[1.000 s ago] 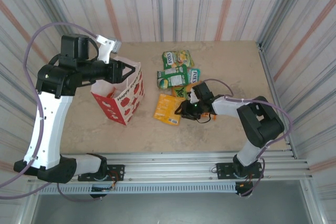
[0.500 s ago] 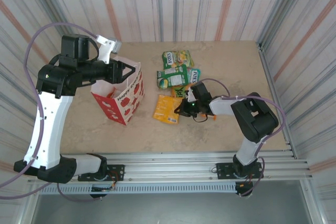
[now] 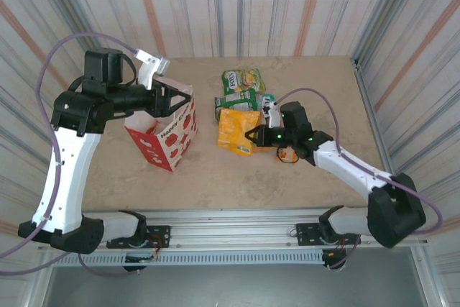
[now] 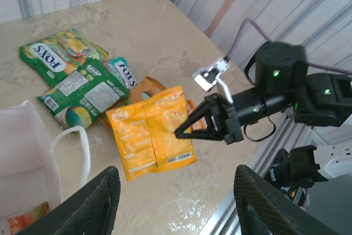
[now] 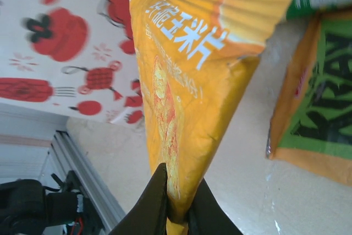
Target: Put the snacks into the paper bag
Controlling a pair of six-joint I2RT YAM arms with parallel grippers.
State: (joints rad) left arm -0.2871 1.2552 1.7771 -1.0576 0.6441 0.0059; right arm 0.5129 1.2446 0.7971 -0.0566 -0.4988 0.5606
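Transfer step: the right gripper [image 3: 253,135] is clamped on the edge of an orange packet [image 3: 238,129] at the centre of the table [image 3: 323,91]. The paper bag [image 3: 169,138] stands at the packet's 9 o'clock, with the left gripper [image 3: 172,98] at its rim, fingers apart. The next move calls for carrying the packet to the left gripper, then handing it over.

White shells, black joints on left arm [image 3: 57,163] and right arm [image 3: 348,167]. A lilac cable [image 3: 79,35] loops from each; the right claw [image 4: 184,131] is black, green lights [image 4: 275,73] behind it.
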